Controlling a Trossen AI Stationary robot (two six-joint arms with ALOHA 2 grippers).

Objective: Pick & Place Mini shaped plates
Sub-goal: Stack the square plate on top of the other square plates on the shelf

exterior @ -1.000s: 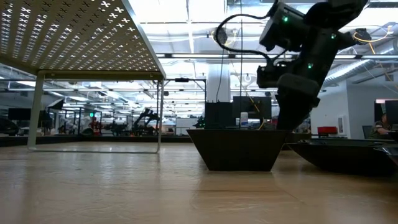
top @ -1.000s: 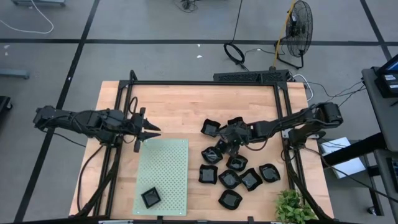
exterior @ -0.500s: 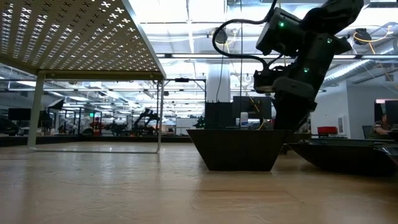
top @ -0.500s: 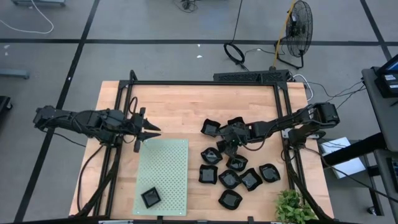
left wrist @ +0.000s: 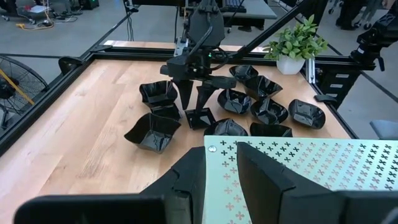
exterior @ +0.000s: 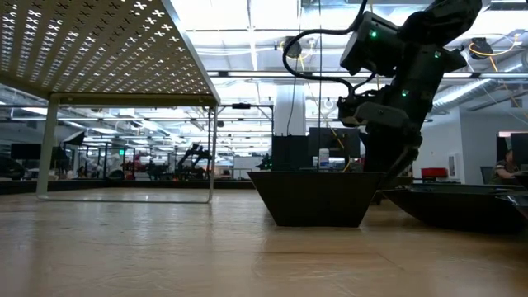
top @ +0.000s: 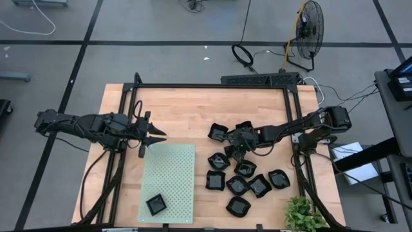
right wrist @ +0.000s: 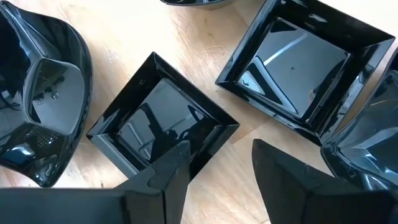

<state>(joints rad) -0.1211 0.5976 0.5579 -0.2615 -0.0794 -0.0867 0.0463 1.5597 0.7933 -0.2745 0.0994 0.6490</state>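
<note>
Black plates on a wooden table

The plates (top: 239,183) are spread on the table's (top: 187,116) right side; one plate (top: 156,205) is set on the green mat (top: 174,171). The right pincer (top: 235,153) is held open just above a square plate (right wrist: 163,127). The left pincer (top: 159,135) is held part open by the mat's far edge. A fan (top: 309,29) and cables are seen on the grey floor.

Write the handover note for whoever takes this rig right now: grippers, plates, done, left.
Right gripper: open, empty, poised over a small square plate in the pile; one finger is over its rim.
Left gripper: fingers apart, empty, waiting at the far edge of the green perforated mat.
Plates: one black plate sits on the mat near its front edge. About ten more lie clustered on the bare wood on the right half of the table.
Done: one plate placed.
Left: grasp the square plate, then move the rest, presumably to the mat.
</note>
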